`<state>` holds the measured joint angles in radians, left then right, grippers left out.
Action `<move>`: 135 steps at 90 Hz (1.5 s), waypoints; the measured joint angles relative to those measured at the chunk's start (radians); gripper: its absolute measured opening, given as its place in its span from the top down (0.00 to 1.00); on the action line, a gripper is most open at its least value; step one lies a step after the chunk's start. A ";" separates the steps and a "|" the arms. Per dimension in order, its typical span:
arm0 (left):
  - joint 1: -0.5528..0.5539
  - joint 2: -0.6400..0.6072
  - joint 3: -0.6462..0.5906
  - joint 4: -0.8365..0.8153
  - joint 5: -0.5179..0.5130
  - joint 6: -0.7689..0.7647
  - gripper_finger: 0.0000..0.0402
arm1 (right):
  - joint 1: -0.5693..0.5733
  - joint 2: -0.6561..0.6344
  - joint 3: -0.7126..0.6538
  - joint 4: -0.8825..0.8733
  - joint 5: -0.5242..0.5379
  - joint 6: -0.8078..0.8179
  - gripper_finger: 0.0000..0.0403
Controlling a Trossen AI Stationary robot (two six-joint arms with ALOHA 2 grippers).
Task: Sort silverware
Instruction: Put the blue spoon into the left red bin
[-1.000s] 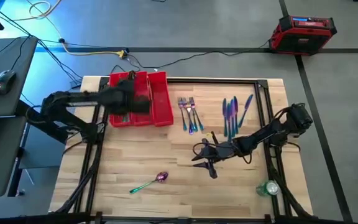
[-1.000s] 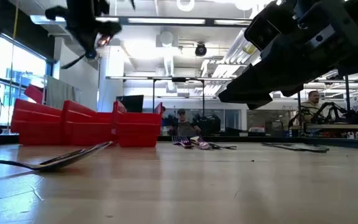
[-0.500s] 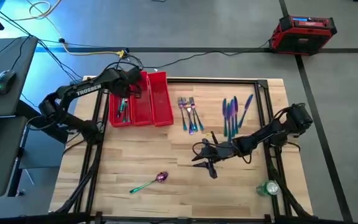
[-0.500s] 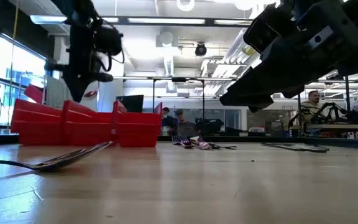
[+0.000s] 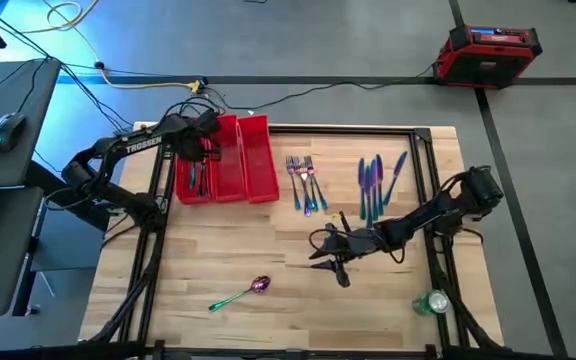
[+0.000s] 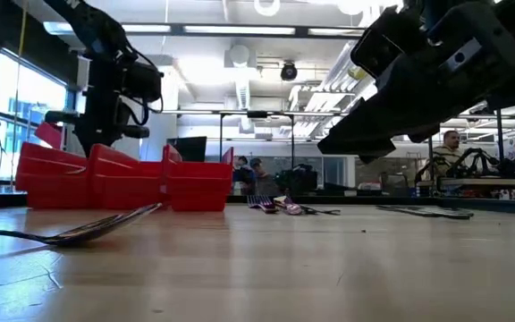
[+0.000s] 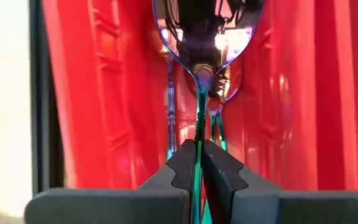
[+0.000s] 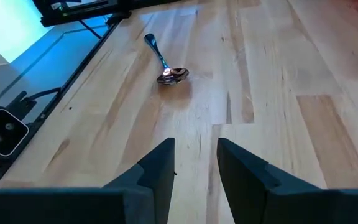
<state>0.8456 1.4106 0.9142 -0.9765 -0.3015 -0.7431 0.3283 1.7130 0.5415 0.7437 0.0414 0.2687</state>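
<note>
Over the red tray's (image 5: pixel 258 160) leftmost compartment, the left gripper (image 7: pixel 199 163) pinches a spoon (image 7: pixel 205 37) by its handle; more spoons lie beneath. Forks (image 5: pixel 306 180) and knives (image 5: pixel 376 180) rest on the table (image 5: pixel 268 240). Near mid-table, the right gripper (image 8: pixel 196 163) hovers narrowly parted, a stray spoon (image 5: pixel 240 292) apart.

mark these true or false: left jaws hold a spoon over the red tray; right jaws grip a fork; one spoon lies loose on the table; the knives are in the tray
1. The left gripper holds a spoon over the red tray: true.
2. The right gripper grips a fork: false, its jaws are open and empty above bare table.
3. One loose spoon lies on the table: true.
4. The knives are in the tray: false, they lie on the table, beside the forks.
</note>
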 joint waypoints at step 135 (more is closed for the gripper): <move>-1.470 0.208 0.283 0.324 0.077 -0.477 0.86 | 0.000 0.000 0.000 -0.007 0.000 -0.007 0.73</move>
<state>-0.6245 1.6184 1.1976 -0.6528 -0.2247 -1.2201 0.3283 1.7130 0.5415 0.7368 0.0418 0.2615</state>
